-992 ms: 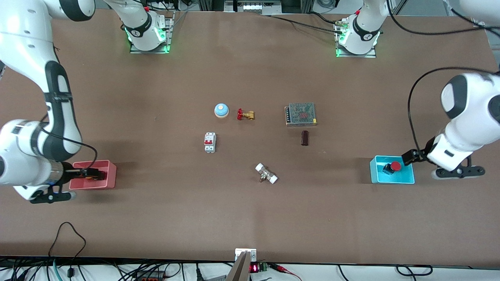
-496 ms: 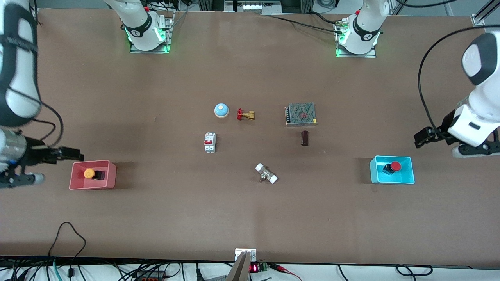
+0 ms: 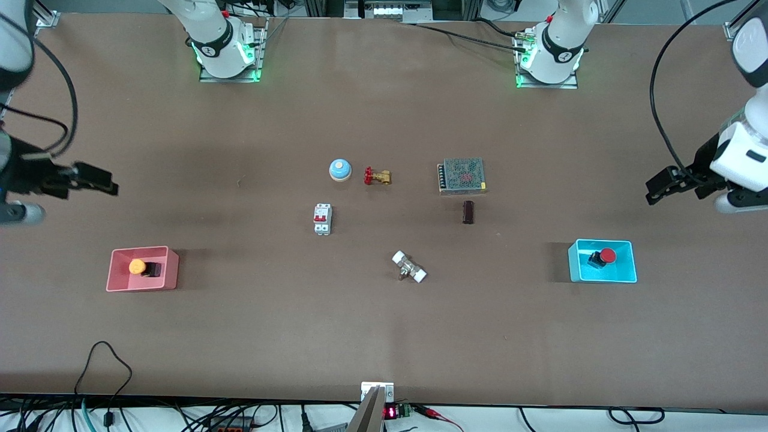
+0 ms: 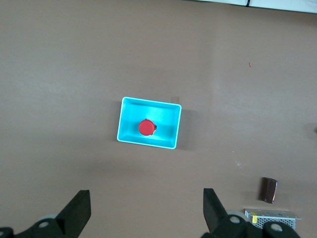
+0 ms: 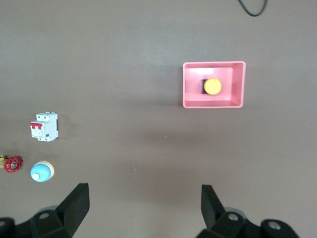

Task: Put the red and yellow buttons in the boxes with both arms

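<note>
Two trays rest on the surface (image 3: 384, 336), one at each arm's end, and each holds one button. We see the yellow button (image 3: 137, 266) lying on its side in the pink tray (image 3: 170, 268), cap toward the right arm's end, black body toward the table's middle. The red button (image 3: 608, 255) lies likewise in the cyan tray (image 3: 624, 271). The right pincer (image 3: 96, 179) hangs in the air with its fingers spread wide and nothing between them; it is over bare surface, and the pink tray lies well apart from it, nearer to the front camera. In the right wrist view we find the pincer fingers (image 5: 74, 206) parted at the frame's edge, with the pink tray (image 5: 237, 84) and yellow button (image 5: 213, 86) clear of them. The left pincer (image 3: 663, 186) is also raised, fingers wide apart and empty, over bare surface; the cyan tray lies nearer to the front camera than the spot below it. The left wrist view confirms this: the fingers (image 4: 79, 213) stand apart, and the cyan tray (image 4: 171, 130) with the red button (image 4: 145, 127) sits well clear of them. Between the two pincers, mid-table, we note a blue bell (image 3: 339, 170), a brass valve (image 3: 377, 176), a circuit breaker (image 3: 322, 218), a mesh-topped power supply (image 3: 461, 175), a dark cylinder (image 3: 468, 212) and a white-ended fitting (image 3: 409, 267).
</note>
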